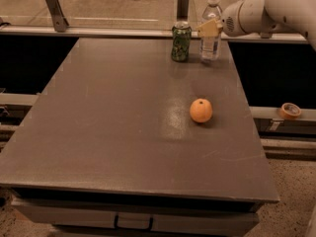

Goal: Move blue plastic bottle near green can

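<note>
The blue plastic bottle (211,39), clear with a white cap, stands upright at the far edge of the table, just right of the green can (181,42) with a small gap between them. My gripper (210,27) reaches in from the right on the white arm. Its tan fingers (209,28) are opening around the bottle's upper body, below the cap. The bottle's base looks set on the tabletop.
A round orange fruit (201,110) lies on the grey table (113,132), right of centre. A roll of tape (290,110) sits on a rail off the table's right side. A glass wall and rail run behind the far edge.
</note>
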Robot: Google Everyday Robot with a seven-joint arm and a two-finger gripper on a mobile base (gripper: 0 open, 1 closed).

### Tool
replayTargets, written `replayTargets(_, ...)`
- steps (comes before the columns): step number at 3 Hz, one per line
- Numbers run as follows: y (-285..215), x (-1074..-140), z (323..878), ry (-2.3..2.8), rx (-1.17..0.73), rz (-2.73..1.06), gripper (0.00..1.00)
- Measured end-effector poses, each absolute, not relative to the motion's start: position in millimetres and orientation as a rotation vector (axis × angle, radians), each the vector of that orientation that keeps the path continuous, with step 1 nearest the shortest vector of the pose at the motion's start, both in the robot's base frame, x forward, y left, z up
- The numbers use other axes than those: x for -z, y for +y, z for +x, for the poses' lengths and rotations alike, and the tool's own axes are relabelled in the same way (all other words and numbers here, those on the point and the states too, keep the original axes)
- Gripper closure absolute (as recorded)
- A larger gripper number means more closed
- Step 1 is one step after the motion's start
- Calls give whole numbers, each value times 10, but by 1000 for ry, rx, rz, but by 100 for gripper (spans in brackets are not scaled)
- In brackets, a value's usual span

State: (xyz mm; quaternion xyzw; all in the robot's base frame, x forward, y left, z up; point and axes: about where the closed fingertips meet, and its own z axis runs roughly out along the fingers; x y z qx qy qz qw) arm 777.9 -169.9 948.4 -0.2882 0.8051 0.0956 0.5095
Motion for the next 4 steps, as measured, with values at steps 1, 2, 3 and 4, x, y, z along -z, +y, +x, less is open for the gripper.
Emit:
replayTargets(1,-1648,-9378,7770,1945,-266,-664,35)
replayTargets(2,-1593,-9298,7777,1948,-294,-642,4)
replayTargets(3,-1588,-9281,7783,1949,-297,-637,0)
replayTargets(4,-1651,-9322,7795,1941,-281,-626,0)
